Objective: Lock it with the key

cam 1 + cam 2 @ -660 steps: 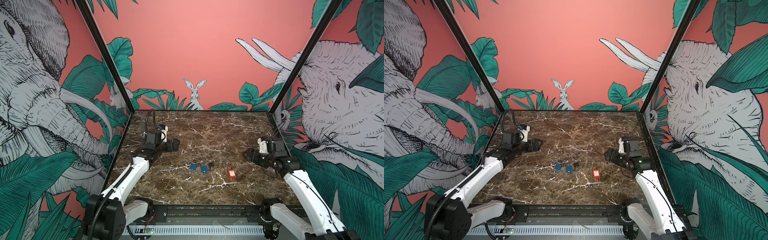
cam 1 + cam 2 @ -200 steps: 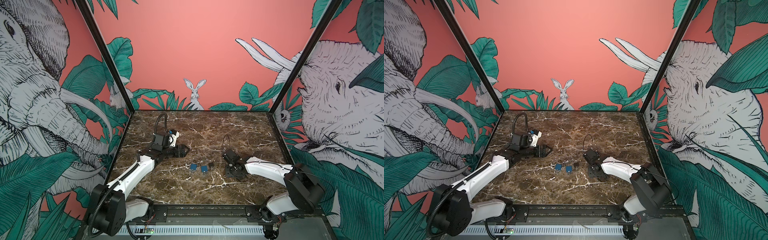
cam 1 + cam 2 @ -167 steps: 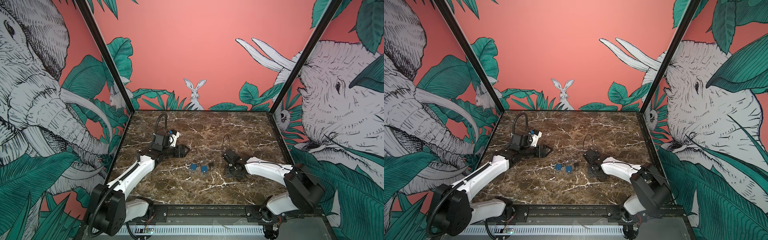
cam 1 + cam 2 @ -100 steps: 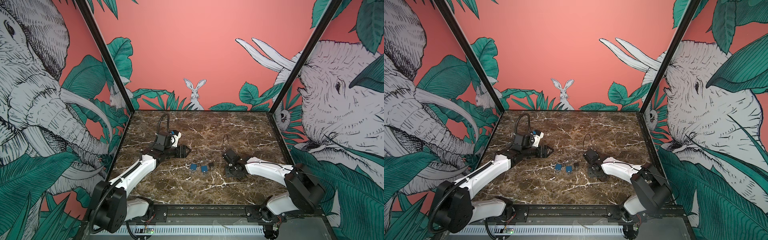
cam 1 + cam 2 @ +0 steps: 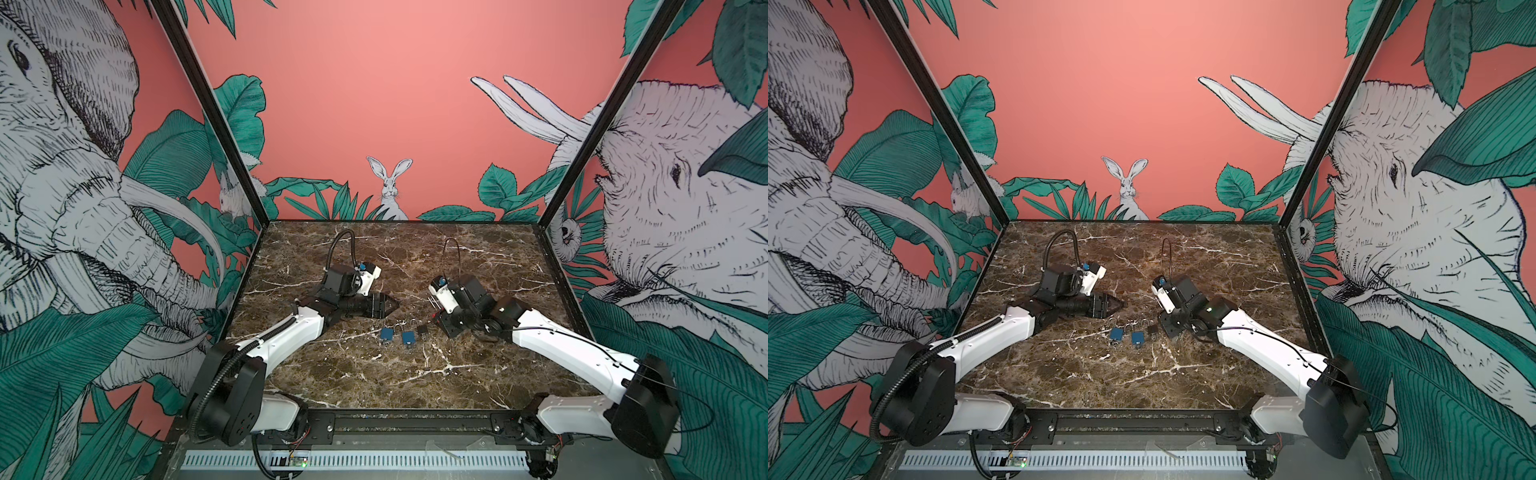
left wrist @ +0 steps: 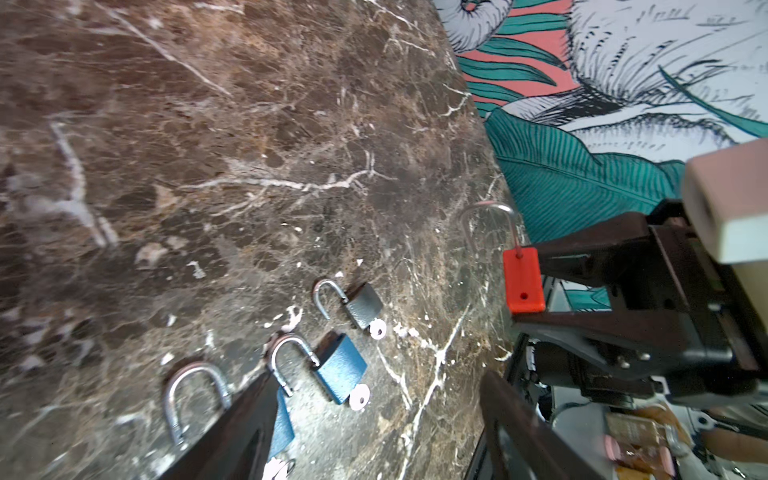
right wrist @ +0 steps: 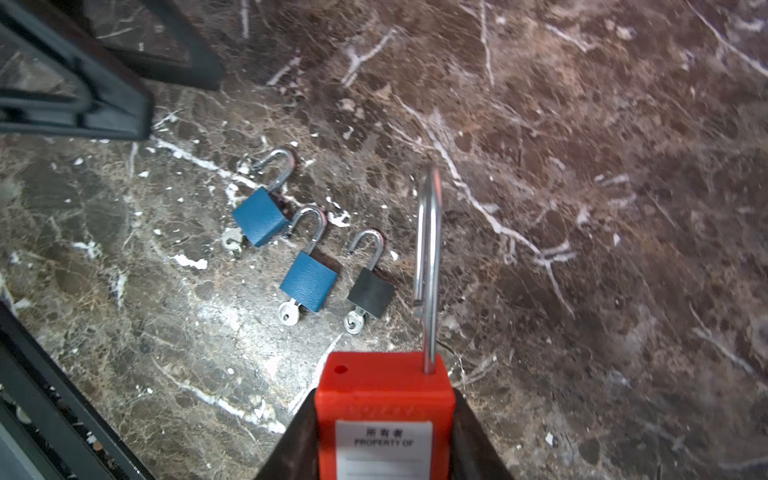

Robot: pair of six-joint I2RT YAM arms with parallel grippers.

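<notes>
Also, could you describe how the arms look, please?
The left arm and right arm have white shells and black joints; left tool and right tool are black. A thick black cable loops over the left wrist, a thin one over the right.

a dark brown marble tabletop (image 5: 374, 374) with white veins fills the floor of the booth. behind the tabletop stands a coral back wall (image 5: 374, 83), where a white rabbit (image 5: 390, 189) sits among green leaves (image 5: 498, 195) just above the tabletop's far edge. 2 black frame posts (image 5: 210, 112) (image 5: 611, 112) rise from the tabletop's far corners. an elephant mural (image 5: 62, 187) covers the wall left of the tabletop, and another (image 5: 665, 187) covers the wall on its right. along the tabletop's near edge runs a black rail (image 5: 415, 424), with a white slotted strip (image 5: 353, 460) below it.
</notes>
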